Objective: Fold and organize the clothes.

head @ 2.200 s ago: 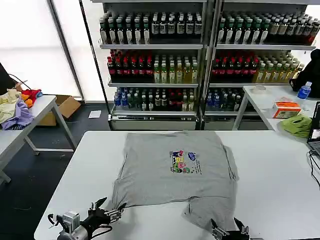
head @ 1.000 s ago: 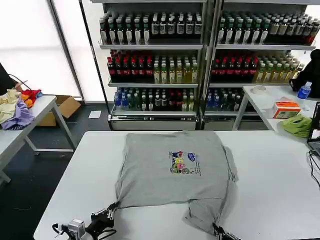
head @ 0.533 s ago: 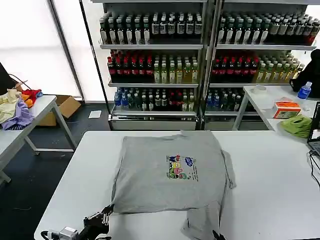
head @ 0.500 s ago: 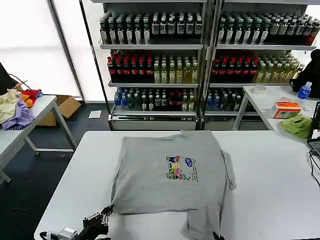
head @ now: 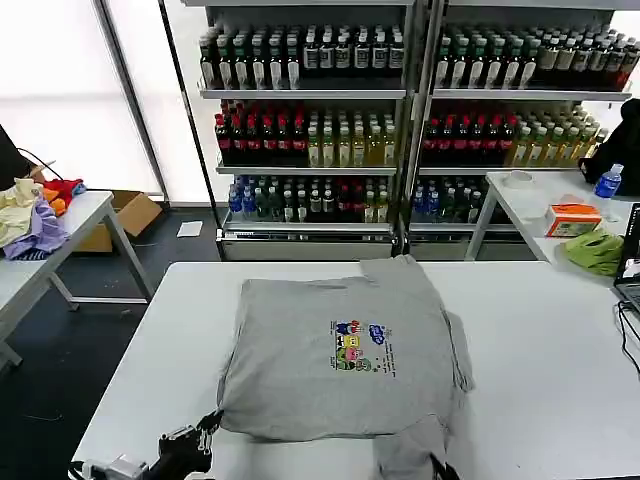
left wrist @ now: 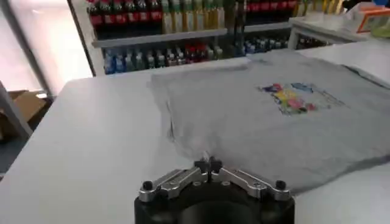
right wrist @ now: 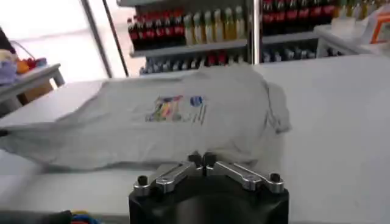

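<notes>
Shirt [head: 340,350] is pinched at the near hem corner and near sleeve, left tool [left wrist: 208,164] and right tool [right wrist: 202,159] clamped closed, likely for dragging it flat on the counter [head: 550,340].

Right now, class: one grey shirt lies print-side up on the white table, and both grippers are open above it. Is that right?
Not quite. The shirt does lie print-side up on the table, but both wrist views show the left gripper shut on its near hem corner and right gripper on its near sleeve, not open.

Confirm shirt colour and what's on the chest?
Light grey shirt with a small multicolour chest print; clearest in the head view.
</notes>
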### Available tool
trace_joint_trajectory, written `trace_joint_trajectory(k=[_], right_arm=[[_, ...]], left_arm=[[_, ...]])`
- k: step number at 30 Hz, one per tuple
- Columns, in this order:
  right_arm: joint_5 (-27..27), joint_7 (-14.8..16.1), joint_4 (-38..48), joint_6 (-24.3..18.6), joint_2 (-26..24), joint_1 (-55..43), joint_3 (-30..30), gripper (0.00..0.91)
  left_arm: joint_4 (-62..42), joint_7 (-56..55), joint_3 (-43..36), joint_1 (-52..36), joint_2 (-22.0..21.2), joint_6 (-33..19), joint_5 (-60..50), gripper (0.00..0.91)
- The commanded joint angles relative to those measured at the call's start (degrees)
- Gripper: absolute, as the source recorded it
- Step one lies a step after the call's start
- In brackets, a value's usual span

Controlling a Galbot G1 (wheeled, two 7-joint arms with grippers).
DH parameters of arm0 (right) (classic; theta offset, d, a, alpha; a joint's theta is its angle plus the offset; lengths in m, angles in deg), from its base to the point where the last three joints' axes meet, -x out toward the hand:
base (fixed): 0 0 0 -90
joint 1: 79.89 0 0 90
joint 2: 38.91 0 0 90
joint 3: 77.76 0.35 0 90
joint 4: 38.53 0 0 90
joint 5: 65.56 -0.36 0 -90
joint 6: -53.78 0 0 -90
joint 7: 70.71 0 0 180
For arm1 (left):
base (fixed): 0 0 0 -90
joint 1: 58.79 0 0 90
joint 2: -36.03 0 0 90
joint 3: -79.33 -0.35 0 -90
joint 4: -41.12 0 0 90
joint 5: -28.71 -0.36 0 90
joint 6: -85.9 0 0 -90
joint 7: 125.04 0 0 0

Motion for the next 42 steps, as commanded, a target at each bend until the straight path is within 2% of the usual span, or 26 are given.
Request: trace_joint_trajectory(k=[1, 5, 12, 13, 14, 15, 16, 19, 24, 29, 34, 36, 40, 42], right_arm=[[-4.9, -3.0, 4.4, 1.2, -1.3, -19.0, -1.2, 0.0], [-6.2, -3.4, 8.7, 2.2, -2.0, -25.1, -2.6, 0.0], [-5.1, -3.0, 19.1, 3.3, -2.7, -34.4, -5.5, 0.0], [-4.7, -2.9, 21.4, 3.5, -2.8, -35.6, -6.1, 0.0], [-4.6, -2.7, 22.8, 3.7, -2.9, -36.6, -6.4, 0.0], [-4.4, -2.6, 23.5, 3.7, -3.0, -36.8, -6.8, 0.0], [-3.7, -2.2, 26.5, 3.8, -3.0, -38.4, -7.7, 0.907], [-2.9, -2.3, 30.9, 5.5, -2.6, -40.8, -9.0, 0.907], [-3.0, -1.5, 33.0, 7.1, -1.4, -42.6, -10.0, 0.907], [-4.1, -1.5, 29.8, 7.7, -1.6, -41.6, -8.6, 0.907], [-5.0, -2.3, 23.6, 8.8, -2.2, -37.3, -3.6, 0.907], [-4.9, -2.3, 20.3, 10.3, -2.6, -33.7, -2.1, 0.907], [-2.5, -5.4, 16.7, 14.7, -2.2, -26.8, -0.5, 0.907], [-1.0, -5.6, 15.8, 15.1, -1.6, -23.8, 0.3, 0.907]], left_arm=[[-8.4, 2.0, -0.8, -16.8, 1.4, 1.7, 4.6, 0.02], [-11.8, 3.4, -1.8, -19.5, 1.8, 1.7, 5.0, 0.02], [-19.5, 3.1, -3.8, -26.6, -0.6, 1.7, 5.7, 0.02], [-20.6, 3.0, -4.1, -27.7, -1.0, 1.7, 5.7, 0.03], [-21.3, 3.0, -4.3, -28.2, -1.2, 1.7, 5.9, 0.091], [-21.5, 3.0, -4.5, -28.5, -1.4, 1.7, 6.0, 0.907], [-23.3, 2.9, -4.7, -29.6, -1.9, 1.7, 6.0, 0.907], [-25.6, 2.9, -5.6, -31.2, -2.7, 1.7, 5.8, 0.907], [-27.8, 2.5, -5.3, -31.9, -3.7, 1.6, 5.5, 0.907], [-26.1, 1.7, -3.1, -29.6, -2.7, 1.6, 5.5, 0.907], [-23.0, 1.3, -1.1, -25.4, -1.7, 1.3, 5.5, 0.907], [-20.7, 1.3, -0.9, -22.8, -1.4, 1.3, 5.5, 0.907], [-18.1, 1.3, -1.5, -19.6, -1.8, 1.3, 5.5, 0.907], [-17.9, 1.3, -2.4, -19.1, -2.4, 1.3, 4.9, 0.907]])
